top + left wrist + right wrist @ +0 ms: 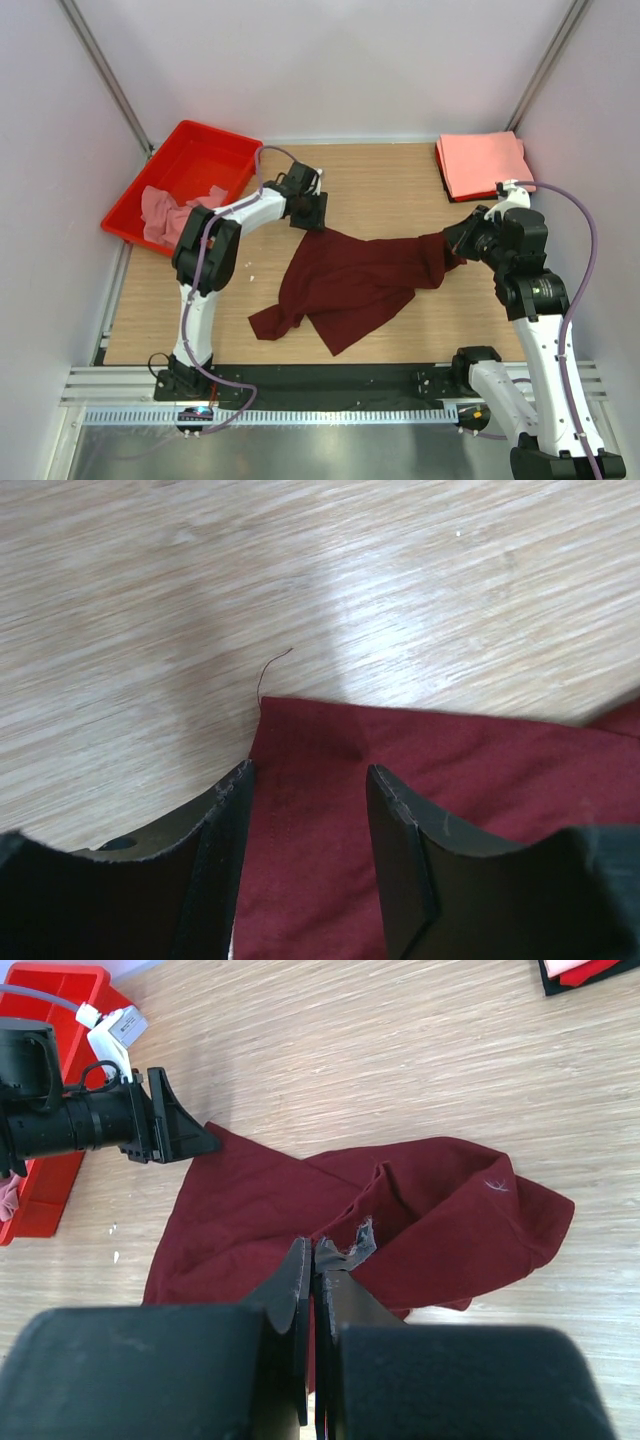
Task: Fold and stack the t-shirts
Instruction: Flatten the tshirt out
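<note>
Maroon shirt (360,280) lies crumpled in the middle of the table (380,180), one sleeve trailing toward 7 o'clock, with bare wood open all around it, mostly up at 12. The red tray (190,165) sits at 10 o'clock with a pink shirt (165,215) bunched inside, and the folded salmon shirts (485,165) are stacked at 2 o'clock by the far right edge. The left gripper (312,215) is at the shirt's 11 o'clock corner. Its wrist view shows what the top view can't: the jaws stand apart with the shirt's (480,780) edge running between them, nothing pinched, and a loose thread (272,670) curls off the corner onto the wood. The right gripper (455,245) is at the 3 o'clock end, and its own camera shows the jaws (312,1260) pressed together on a fold of the cloth (430,1220), which looks pulled taut toward it. That view also catches the left gripper (165,1130) from the side. The stack is cut off at that frame's corner, and can't tell how many shirts are in it.
</note>
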Controlling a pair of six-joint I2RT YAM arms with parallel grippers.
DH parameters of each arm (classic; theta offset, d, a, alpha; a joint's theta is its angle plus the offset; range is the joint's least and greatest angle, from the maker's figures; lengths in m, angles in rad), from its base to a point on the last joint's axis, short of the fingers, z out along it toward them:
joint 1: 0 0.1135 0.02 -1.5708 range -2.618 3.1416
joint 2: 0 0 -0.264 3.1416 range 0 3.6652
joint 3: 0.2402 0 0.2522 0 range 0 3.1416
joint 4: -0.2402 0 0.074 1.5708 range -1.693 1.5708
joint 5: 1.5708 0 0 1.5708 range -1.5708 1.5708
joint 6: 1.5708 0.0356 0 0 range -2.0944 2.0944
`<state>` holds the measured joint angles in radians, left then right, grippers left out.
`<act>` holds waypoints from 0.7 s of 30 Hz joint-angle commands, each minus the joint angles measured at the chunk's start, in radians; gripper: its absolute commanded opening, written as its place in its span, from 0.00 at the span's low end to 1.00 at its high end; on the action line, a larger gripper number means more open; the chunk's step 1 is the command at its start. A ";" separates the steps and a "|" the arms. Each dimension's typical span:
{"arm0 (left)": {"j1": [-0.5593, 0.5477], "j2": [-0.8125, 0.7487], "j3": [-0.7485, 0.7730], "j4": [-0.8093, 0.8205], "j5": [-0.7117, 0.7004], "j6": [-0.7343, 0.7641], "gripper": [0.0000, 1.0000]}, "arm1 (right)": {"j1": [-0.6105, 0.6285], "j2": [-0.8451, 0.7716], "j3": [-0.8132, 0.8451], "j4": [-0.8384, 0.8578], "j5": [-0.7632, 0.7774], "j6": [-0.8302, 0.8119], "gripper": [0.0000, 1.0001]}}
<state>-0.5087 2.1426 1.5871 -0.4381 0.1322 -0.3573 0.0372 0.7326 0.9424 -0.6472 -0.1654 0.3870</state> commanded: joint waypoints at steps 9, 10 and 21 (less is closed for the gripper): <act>0.002 0.007 0.065 -0.010 -0.082 0.041 0.51 | 0.001 -0.027 -0.008 0.063 -0.009 -0.010 0.01; 0.002 0.004 0.060 -0.005 -0.080 0.043 0.52 | 0.001 -0.029 -0.008 0.061 -0.006 -0.013 0.01; 0.002 0.042 0.063 -0.001 -0.063 0.050 0.50 | 0.010 -0.030 -0.025 0.072 0.001 -0.017 0.01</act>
<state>-0.5083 2.1628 1.6180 -0.4446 0.0666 -0.3267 0.0383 0.7132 0.9138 -0.6212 -0.1669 0.3862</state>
